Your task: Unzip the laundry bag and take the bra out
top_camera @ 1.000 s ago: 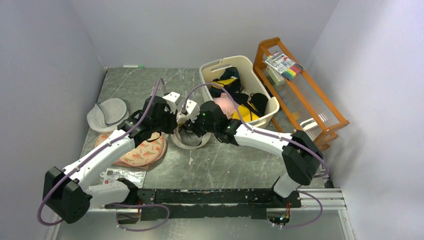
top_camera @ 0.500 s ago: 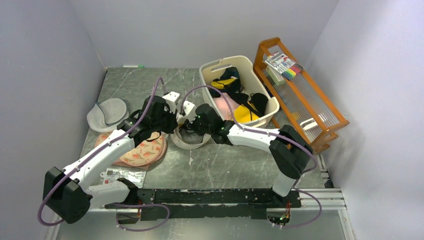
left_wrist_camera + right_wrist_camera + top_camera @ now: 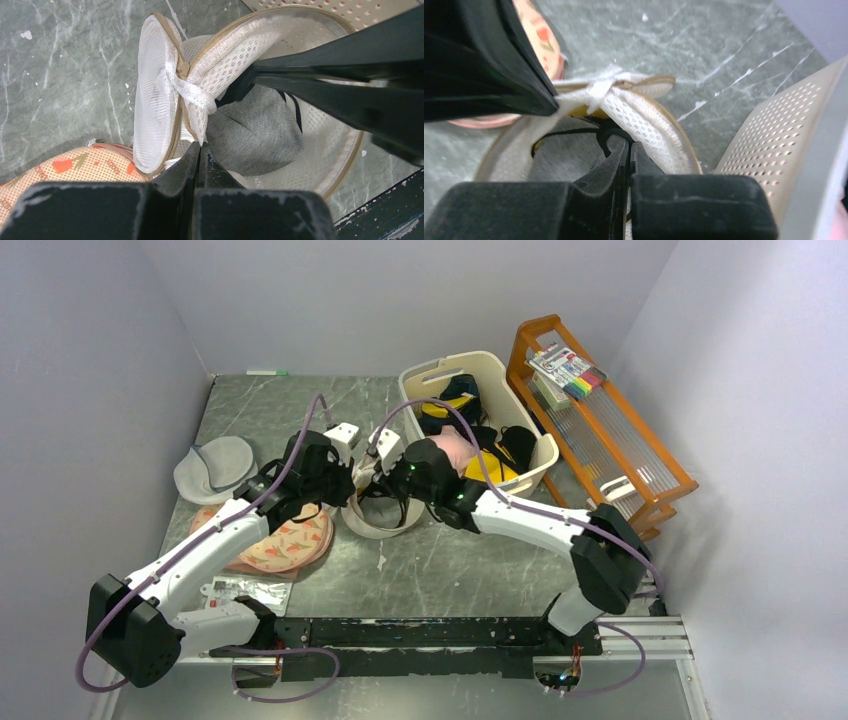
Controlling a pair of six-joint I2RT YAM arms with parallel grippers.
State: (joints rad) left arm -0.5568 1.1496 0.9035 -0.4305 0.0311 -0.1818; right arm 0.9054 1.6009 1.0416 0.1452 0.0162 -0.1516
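The unzipping looks done: the bag (image 3: 378, 525), at the centre of the top view, gapes wide, its flap (image 3: 155, 100) stood on edge. The bra (image 3: 583, 111) is not yet out. It lies inside, showing plainly as a grey cup with a black strap and a little yellow, so the pull-out is what is left. The left gripper (image 3: 200, 150) is clamped on a bunch of the bag's mesh, holding the mouth open. The right gripper (image 3: 629, 145), jaws together, reaches in and seems to pinch a thin dark strap (image 3: 569, 132). Count: three round bags, namely this cream one, one pink bag (image 3: 275, 545) lower left and one grey bag (image 3: 215, 470) left; one basket (image 3: 428, 372) and one rack (image 3: 640, 455), upper right.
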